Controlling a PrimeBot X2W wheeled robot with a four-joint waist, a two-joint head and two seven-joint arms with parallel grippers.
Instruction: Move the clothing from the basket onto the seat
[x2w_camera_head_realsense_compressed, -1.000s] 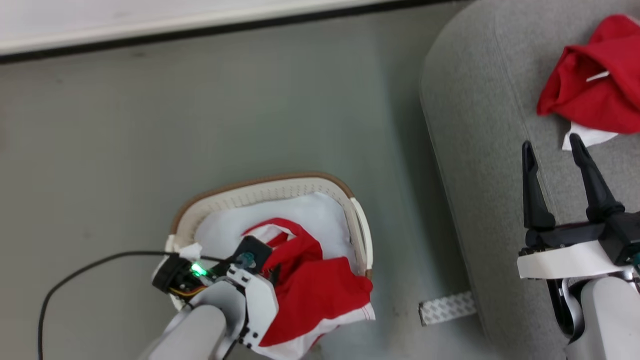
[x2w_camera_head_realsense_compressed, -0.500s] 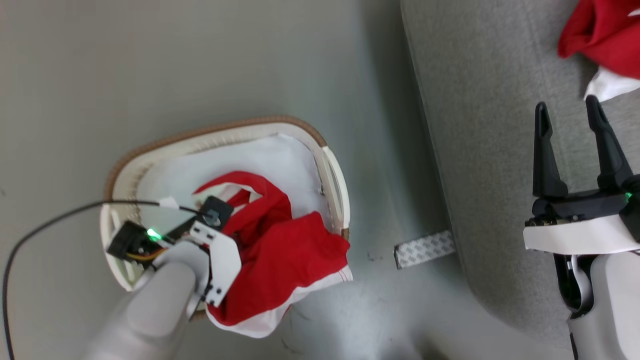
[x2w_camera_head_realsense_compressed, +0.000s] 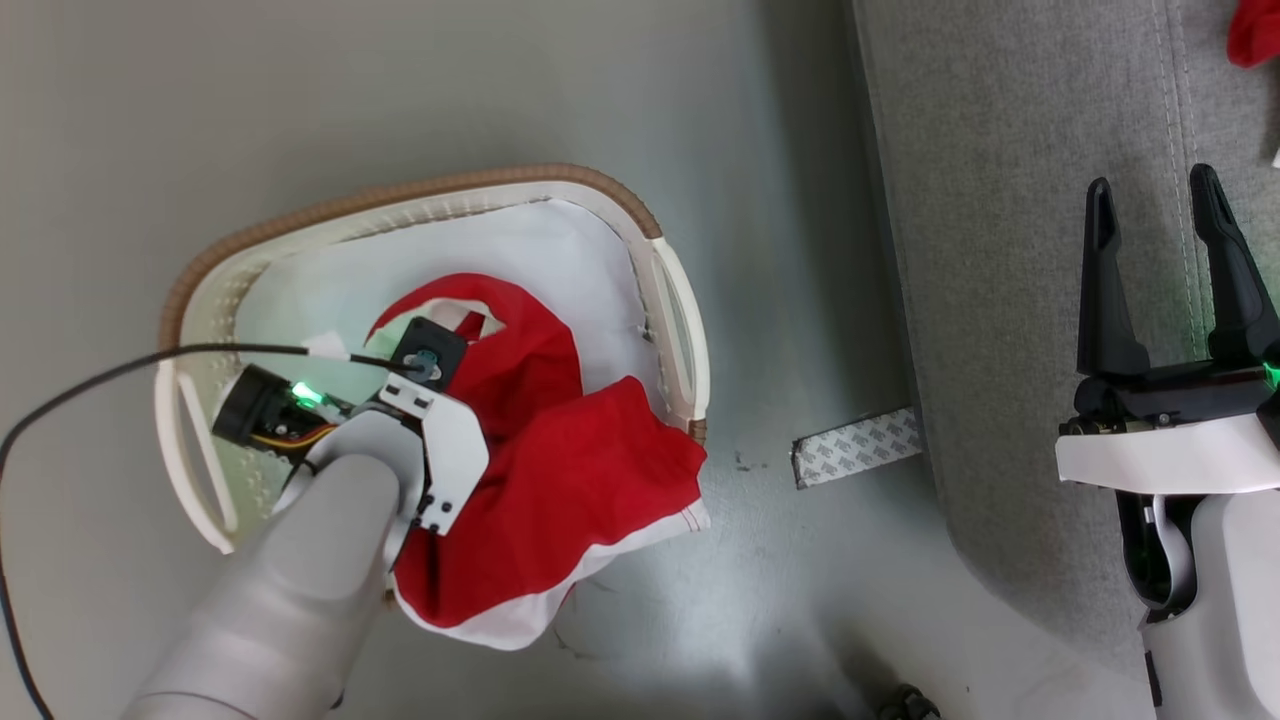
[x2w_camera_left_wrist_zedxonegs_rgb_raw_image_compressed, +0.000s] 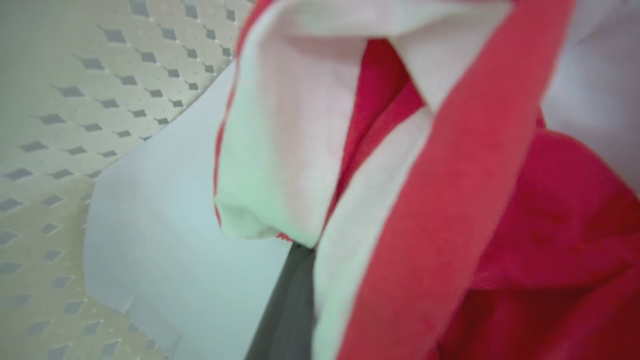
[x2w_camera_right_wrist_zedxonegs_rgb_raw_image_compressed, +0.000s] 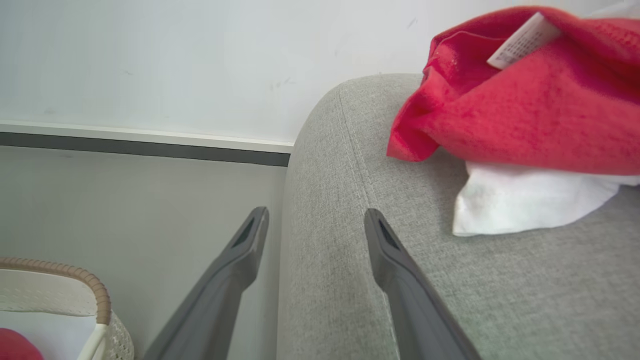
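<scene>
The cream basket with a brown rim stands on the floor, left of the grey seat. Red clothing with a white hem lies in it and spills over its near right rim. My left arm reaches down into the basket. In the left wrist view my left gripper looks shut on the red and white clothing; one dark finger shows and fabric covers the other. My right gripper hovers open over the seat's edge, nothing in it. Another red garment lies on the seat.
A pale lining covers the basket's bottom. A black cable runs from my left wrist off to the left. A patterned strip lies on the floor by the seat's base. A wall with a dark baseboard stands behind.
The head camera has shifted: the basket now sits higher and further left, and the garment on the seat has slid almost out at the top right. My left gripper stays in the red clothing.
</scene>
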